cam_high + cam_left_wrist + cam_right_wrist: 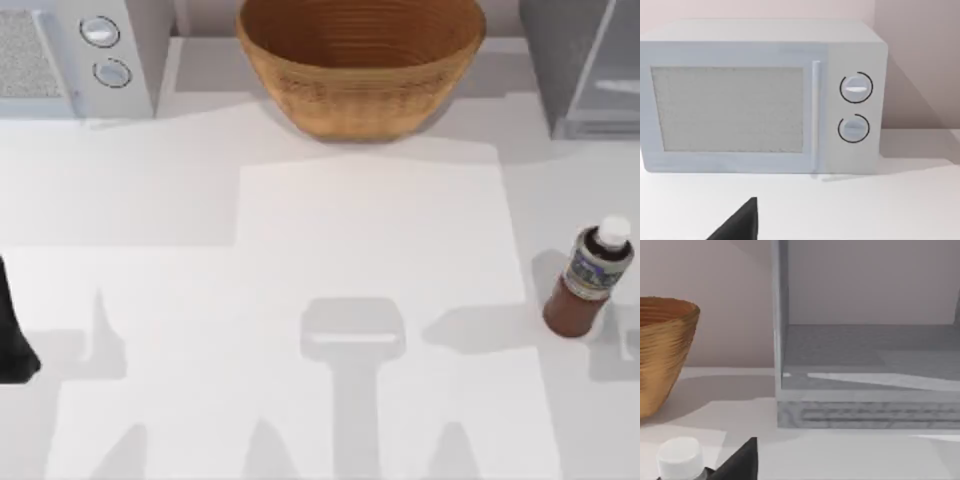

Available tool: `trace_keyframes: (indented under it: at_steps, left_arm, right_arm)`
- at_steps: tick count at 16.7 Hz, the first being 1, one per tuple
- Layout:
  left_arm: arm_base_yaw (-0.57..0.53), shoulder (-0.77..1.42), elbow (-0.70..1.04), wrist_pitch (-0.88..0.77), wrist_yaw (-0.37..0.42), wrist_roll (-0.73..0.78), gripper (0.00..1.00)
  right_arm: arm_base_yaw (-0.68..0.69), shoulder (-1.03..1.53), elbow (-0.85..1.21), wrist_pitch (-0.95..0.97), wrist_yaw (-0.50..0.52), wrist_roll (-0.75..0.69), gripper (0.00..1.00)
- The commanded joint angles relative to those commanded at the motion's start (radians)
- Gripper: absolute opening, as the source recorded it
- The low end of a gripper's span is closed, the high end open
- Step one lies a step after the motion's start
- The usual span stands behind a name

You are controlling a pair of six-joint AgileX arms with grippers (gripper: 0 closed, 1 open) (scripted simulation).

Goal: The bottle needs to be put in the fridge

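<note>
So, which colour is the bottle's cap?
White; the cap shows best in the top view.

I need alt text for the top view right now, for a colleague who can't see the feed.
A small reddish-brown bottle with a white cap stands upright on the white table near its right edge, short of the grey fridge in the far right corner. A wicker basket sits at the far middle, a white microwave far left, and part of the left arm shows at the left edge.

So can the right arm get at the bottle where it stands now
Probably yes. The bottle stands upright and alone on the table near its right edge, on the right arm's side. The right wrist view shows its white cap close by, with nothing between them.
</note>
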Motion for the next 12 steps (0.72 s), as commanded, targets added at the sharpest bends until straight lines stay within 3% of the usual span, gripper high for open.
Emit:
trace_keyframes:
  at_steps: [6, 12]
  left_arm:
    - [0.000, 0.000, 0.000, 0.000, 0.000, 0.000, 1.00]
    - [0.000, 0.000, 0.000, 0.000, 0.000, 0.000, 1.00]
  right_arm:
    - [-0.014, 0.073, 0.005, 0.072, -0.050, 0.021, 1.00]
    - [-0.072, 0.333, 0.075, 0.408, -0.236, 0.020, 1.00]
